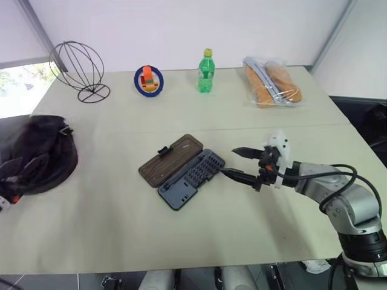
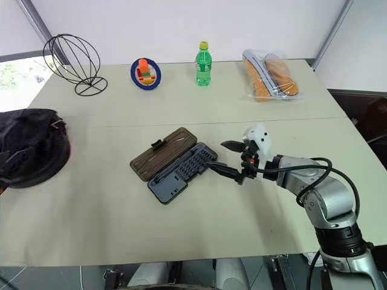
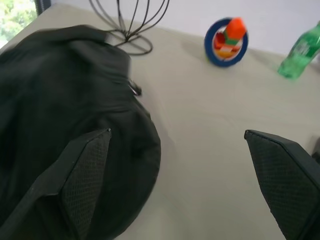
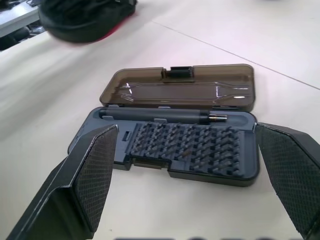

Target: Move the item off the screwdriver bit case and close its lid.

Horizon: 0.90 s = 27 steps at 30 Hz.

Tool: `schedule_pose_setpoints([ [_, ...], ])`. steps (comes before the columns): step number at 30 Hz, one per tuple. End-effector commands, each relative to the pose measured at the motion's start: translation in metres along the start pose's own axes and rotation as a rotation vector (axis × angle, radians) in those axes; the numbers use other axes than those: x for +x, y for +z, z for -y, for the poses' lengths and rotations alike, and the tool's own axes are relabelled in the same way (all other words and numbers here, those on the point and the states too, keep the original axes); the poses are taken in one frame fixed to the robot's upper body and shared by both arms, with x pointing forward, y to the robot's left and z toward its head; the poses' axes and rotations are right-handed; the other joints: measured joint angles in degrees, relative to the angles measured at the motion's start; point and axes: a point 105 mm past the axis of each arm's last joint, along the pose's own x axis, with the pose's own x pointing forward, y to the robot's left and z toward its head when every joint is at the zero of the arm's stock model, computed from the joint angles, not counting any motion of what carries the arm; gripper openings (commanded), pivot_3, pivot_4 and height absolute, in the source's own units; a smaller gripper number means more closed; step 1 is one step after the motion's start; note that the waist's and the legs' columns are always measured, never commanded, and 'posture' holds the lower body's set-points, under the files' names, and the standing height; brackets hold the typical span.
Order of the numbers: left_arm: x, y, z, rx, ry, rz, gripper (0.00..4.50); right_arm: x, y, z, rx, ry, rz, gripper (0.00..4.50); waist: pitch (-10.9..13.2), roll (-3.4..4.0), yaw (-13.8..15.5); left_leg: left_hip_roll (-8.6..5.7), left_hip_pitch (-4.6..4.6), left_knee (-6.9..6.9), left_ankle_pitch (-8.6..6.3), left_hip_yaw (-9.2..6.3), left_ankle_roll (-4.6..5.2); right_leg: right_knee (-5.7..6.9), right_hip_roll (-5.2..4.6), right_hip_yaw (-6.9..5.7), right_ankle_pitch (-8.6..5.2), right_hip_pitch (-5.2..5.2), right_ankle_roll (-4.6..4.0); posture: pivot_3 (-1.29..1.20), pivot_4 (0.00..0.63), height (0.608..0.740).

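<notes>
My right hand, fingers spread wide, hovers just beside the open bit case, whose brown lid lies flat beyond the tray, long axis crosswise to my reach. The black bag sits well clear by my left hand, also open and empty.

Bare desk around the open case
The lid lies flat with open desk on every side; the item sits well apart at the left edge.
</notes>
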Motion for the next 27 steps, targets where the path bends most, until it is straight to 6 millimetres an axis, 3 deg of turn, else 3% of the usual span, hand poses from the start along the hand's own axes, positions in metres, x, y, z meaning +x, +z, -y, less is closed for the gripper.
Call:
schedule_pose_setpoints([
  [1, -0.003, -0.003, -0.01, 0.082, 0.036, -0.042, 4.47, -0.002, 0.013, 0.002, -0.051, -0.004, 0.036, 4.5, 0.0, 0.0, 0.0, 0.0, 0.0, 0.0, 0.0, 0.0, 0.0, -0.01, -0.01, 0.0, 0.0, 0.0, -0.01, 0.0, 0.15, 0.74],
  [3, -0.005, 0.005, -0.005, 0.062, -0.005, 0.004, 4.47, -0.004, 0.014, 0.003, -0.052, -0.006, 0.035, 4.5, 0.0, -0.02, 0.0, 0.0, -0.02, 0.0, 0.0, -0.01, 0.0, -0.02, -0.02, 0.0, 0.01, 0.0, 0.01, 0.0, 0.15, 0.74],
  [7, 0.004, 0.019, 0.042, 0.096, -0.262, 0.008, 4.47, -0.014, 0.028, 0.009, -0.048, -0.009, 0.058, 4.5, 0.0, -0.02, 0.2, -0.02, -0.05, 0.01, -0.01, -0.01, -0.01, -0.03, -0.18, -0.01, 0.03, -0.01, 0.05, 0.0, 0.15, 0.74],
  [11, 0.039, 0.031, 0.101, 0.196, -0.529, -0.009, 4.47, -0.022, 0.044, -0.004, -0.09, 0.086, -0.01, 4.5, 0.1, 0.09, 1.2, -0.03, -0.04, 0.06, 0.0, -0.01, -0.02, -0.04, -0.19, -0.03, 0.03, 0.02, -0.06, 0.0, 0.15, 0.74],
  [15, 0.075, 0.03, 0.134, 0.271, -0.67, -0.023, 4.47, -0.023, 0.055, -0.018, -0.125, 0.151, -0.029, 4.5, 0.1, 0.13, 1.2, -0.02, -0.02, 0.03, 0.0, 0.01, -0.02, -0.07, -0.05, -0.04, 0.12, 0.04, 0.06, 0.0, 0.15, 0.74],
  [19, 0.127, -0.002, 0.176, 0.394, -0.85, -0.112, 4.47, -0.013, 0.065, -0.034, -0.173, 0.181, -0.003, 4.5, 0.1, 0.13, 1.2, -0.03, -0.05, 0.01, 0.02, 0.07, -0.03, -0.03, -0.02, -0.01, 0.15, -0.04, 0.06, 0.0, 0.15, 0.74],
  [21, 0.14, -0.016, 0.189, 0.399, -0.907, -0.151, 4.47, -0.011, 0.066, -0.039, -0.176, 0.18, 0.009, 4.5, 0.1, 0.12, 1.3, -0.03, -0.07, 0.02, 0.04, 0.05, -0.06, -0.03, -0.02, -0.02, 0.19, -0.03, 0.03, 0.0, 0.15, 0.74],
  [27, 0.159, -0.051, 0.193, 0.474, -0.964, -0.264, 4.47, -0.011, 0.065, -0.049, -0.186, 0.141, 0.014, 4.5, 0.1, 0.08, 0.7, -0.03, -0.45, 0.04, 0.06, 0.11, -0.08, -0.06, -0.01, 0.09, 0.19, -0.48, 0.03, 0.0, 0.15, 0.74],
])
